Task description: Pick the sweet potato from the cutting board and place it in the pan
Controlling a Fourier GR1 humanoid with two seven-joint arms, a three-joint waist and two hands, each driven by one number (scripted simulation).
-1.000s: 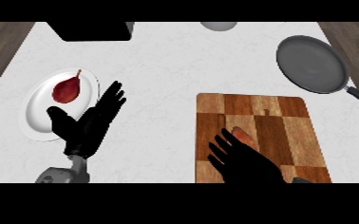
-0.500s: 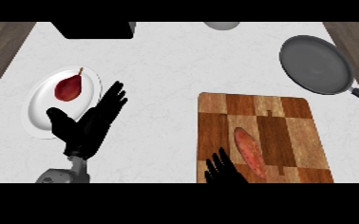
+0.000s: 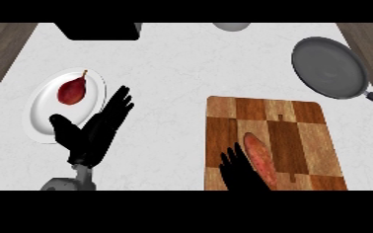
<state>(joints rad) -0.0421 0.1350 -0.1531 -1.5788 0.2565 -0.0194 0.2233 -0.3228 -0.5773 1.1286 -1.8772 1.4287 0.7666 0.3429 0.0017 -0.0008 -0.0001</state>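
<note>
We see the sweet potato (image 3: 261, 159) lying on the cutting board (image 3: 291, 128), our right hand (image 3: 241, 170) just beside it, fingers straight; the left hand (image 3: 98, 131) rests open by the plate (image 3: 44, 113); the pan (image 3: 329, 73) sits well apart.

Left hand (image 3: 91, 131) rests open, fingers up; right hand (image 3: 242, 173) low, fingers straight.

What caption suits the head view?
Right hand beside sweet potato on cutting board; pan waits.

Right hand (image 3: 244, 174) cut off below; pan (image 3: 329, 74) handle clipped.
</note>
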